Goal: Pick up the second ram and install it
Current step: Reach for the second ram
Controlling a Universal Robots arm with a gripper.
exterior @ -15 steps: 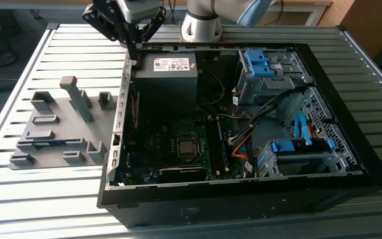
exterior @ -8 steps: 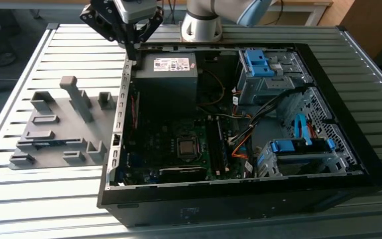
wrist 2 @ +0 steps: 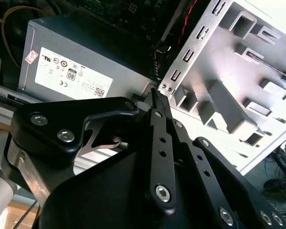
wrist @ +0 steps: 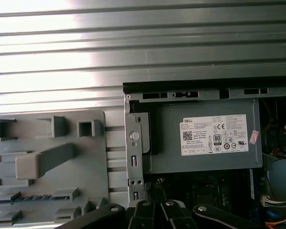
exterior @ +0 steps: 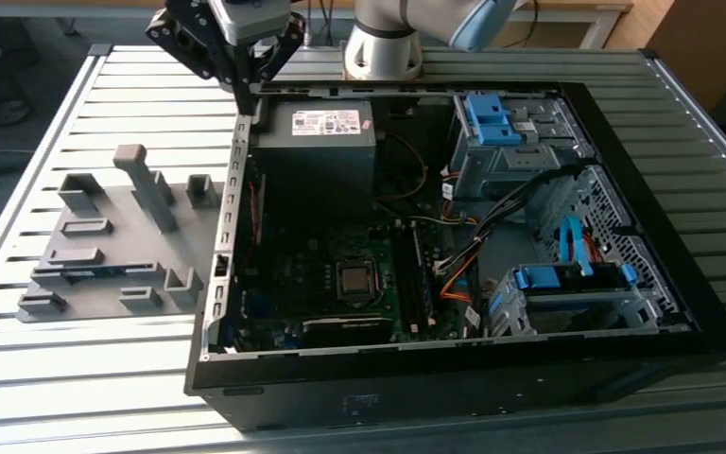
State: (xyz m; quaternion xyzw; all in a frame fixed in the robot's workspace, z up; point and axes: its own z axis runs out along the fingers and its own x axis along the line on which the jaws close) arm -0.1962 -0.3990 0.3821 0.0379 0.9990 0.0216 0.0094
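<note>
The second ram is a slim blue-green strip lying on edge in a slot of the grey fixture plate, left of the open computer case in the exterior view. In the first wrist view the ram shows its row of dark chips at one edge of the plate. My gripper hangs over the case's back left corner, beside the power supply and well away from the ram. Its black fingers meet at the tips, shut and holding nothing.
Tall grey blocks rise from the fixture plate between my gripper and the ram. Inside the case lie the motherboard, loose cables and blue drive bays. The arm's base stands behind the case on the slatted table.
</note>
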